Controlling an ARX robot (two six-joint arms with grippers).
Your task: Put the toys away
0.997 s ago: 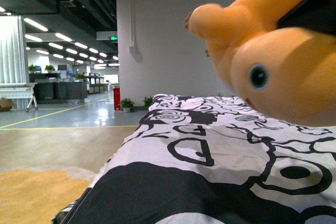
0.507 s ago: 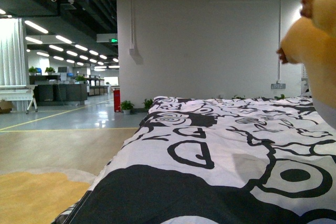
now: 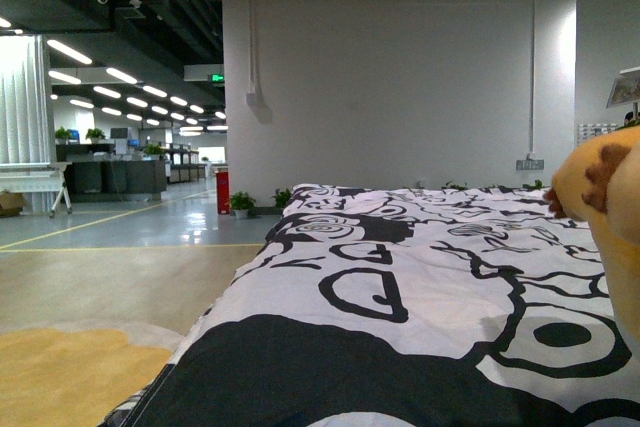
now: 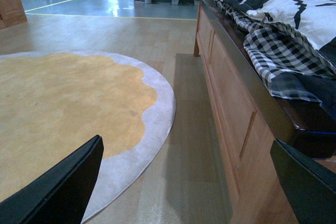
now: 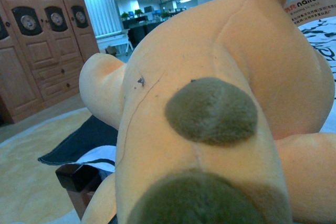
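One bed surface carries one black-and-white patterned duvet, and one round yellow rug lies on the floor beside it. One orange-yellow plush toy with two dark brown patches fills the right wrist view and shows at the front view's far right edge, over the duvet. One tag reads "nailong", smaller print illegible. Left hand is spread wide beside the bed frame; right hand unseen, state cannot be told.

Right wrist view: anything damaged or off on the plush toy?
The soft orange-yellow plush animal with dark brown patches has a small dark fleck on its surface, with a thin line running from it. Possibly a loose thread or seam flaw; too small to tell. Nothing else stands out.
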